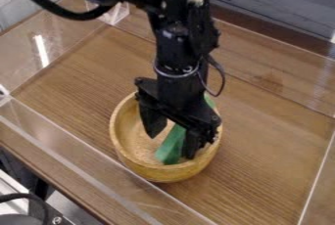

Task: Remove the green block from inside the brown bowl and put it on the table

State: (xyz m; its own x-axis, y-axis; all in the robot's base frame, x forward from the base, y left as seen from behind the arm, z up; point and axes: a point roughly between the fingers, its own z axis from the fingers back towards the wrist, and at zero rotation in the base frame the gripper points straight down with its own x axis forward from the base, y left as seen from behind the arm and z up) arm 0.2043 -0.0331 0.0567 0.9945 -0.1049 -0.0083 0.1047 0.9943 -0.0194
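The brown bowl (136, 149) sits on the table (78, 92) near the front. The green block (171, 149) leans inside it, its lower end showing between the black fingers while its upper part is hidden behind them. My gripper (177, 139) points straight down into the bowl with its jaws open, one finger on each side of the block. I cannot tell whether the fingers touch the block.
Clear acrylic walls (78, 185) border the table on all sides. A small clear folded stand (108, 12) is at the back left. The black arm rises from the bowl toward the top of the view.
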